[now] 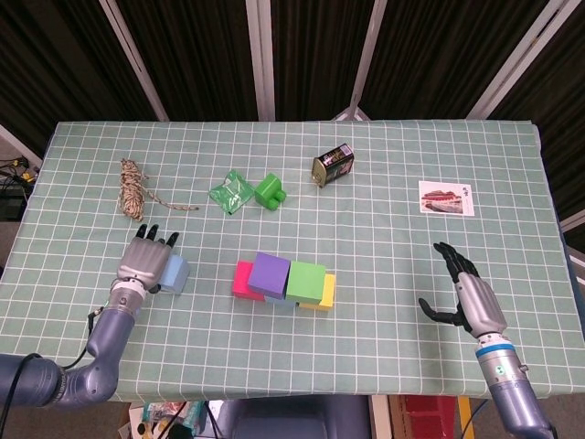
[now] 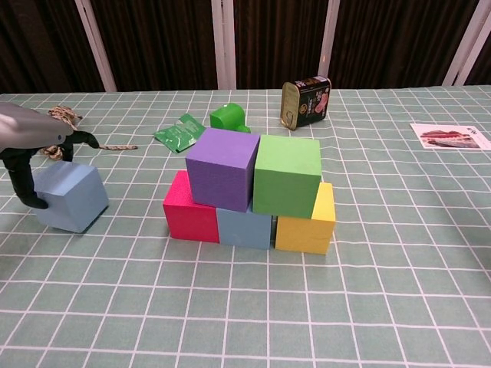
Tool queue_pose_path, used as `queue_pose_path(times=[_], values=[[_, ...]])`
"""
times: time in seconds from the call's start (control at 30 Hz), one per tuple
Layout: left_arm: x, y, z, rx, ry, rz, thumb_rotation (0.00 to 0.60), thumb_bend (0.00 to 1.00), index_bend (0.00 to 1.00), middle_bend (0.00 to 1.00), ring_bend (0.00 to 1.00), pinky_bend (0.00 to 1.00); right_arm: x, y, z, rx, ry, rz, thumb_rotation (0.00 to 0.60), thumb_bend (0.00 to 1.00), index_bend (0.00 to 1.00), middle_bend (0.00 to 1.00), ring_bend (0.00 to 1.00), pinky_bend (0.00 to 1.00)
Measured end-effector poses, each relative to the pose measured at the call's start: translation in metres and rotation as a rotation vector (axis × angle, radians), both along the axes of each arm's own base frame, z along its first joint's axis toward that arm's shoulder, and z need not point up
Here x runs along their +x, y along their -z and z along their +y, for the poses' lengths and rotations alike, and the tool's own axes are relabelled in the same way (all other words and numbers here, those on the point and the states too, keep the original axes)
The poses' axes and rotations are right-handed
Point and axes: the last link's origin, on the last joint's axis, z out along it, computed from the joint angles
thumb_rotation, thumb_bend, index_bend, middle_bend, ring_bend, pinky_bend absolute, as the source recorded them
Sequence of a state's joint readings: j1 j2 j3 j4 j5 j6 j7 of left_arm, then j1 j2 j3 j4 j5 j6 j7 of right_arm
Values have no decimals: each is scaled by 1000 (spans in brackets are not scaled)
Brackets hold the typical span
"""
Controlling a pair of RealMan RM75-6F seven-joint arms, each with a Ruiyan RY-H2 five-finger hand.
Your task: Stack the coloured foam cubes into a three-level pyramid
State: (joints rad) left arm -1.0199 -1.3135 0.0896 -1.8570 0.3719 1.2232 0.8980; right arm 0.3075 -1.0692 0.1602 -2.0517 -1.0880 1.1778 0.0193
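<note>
Rope: a coiled bundle of twine (image 1: 133, 187) lies at your far left on the checked tablecloth (image 1: 384, 165), behind your left hand, one loose end trailing toward the centre.
Left hand: your left hand (image 1: 146, 262) is opening around the light blue foam cube (image 2: 70, 196); in the chest view the thumb (image 2: 24, 186) rests against the cube's left face and the palm leaves its top uncovered.
Light blue cube: it sits low at the table, left of the stack and well apart from it; whether its underside touches the cloth you cannot tell.
Stack: bottom row, left to right, is a red cube (image 2: 188, 213), a grey-blue cube (image 2: 244, 228) and a yellow cube (image 2: 308, 224), all touching.
Second level: a purple cube (image 2: 222, 168) and a green cube (image 2: 287, 174) sit side by side on that row, touching each other.
Top level: nothing rests on the purple and green pair.
Behind the stack: a crumpled green wrapper (image 1: 230, 193) lies just beside a small green block (image 1: 270, 191); to their right a dark tin can (image 1: 333, 165) lies on its side, its open end facing left.
Card: a picture card (image 1: 446, 198) lies flat near the right edge.
Right hand: your right hand (image 1: 468, 291) hovers near the front right of the table, fingers spread and holding nothing, well apart from every cube.
</note>
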Motion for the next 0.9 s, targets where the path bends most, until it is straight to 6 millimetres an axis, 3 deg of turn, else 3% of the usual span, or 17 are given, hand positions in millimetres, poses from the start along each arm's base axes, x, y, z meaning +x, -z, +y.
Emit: queue_pose_path(times=[0.3,0.6,0.9], values=[[2,-2,0,12,-10,-11,600,125,0,106,0,0,0,0,1,2,-1,-1,600,346,0,0,0,0],[5,-7,2,-67,33,-36,600,125,0,181,0,0,2,1,2,5,-7,1,600,346,0,0,0,0],[4,-11,10,-178,189,-28,600,127,0,231,0,0,2,2,3,5,-4,3,600,346,0,0,0,0]])
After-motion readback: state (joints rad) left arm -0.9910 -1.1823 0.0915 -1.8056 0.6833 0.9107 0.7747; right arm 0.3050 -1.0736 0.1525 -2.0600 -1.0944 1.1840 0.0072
